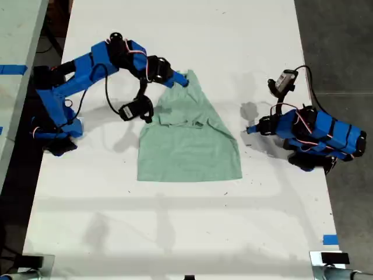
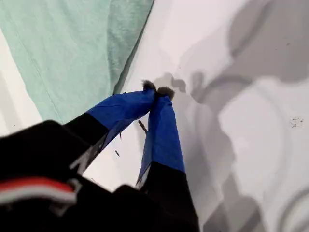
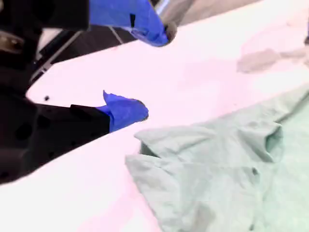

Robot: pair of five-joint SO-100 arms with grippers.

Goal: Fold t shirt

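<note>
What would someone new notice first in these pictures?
The pale mint t shirt lies mid-table on the white table, its upper part gathered into a narrow peak. My second gripper, open, sits at that peak from the exterior view's left. My first gripper, shut on nothing, rests off the shirt's edge on the exterior view's right.
</note>
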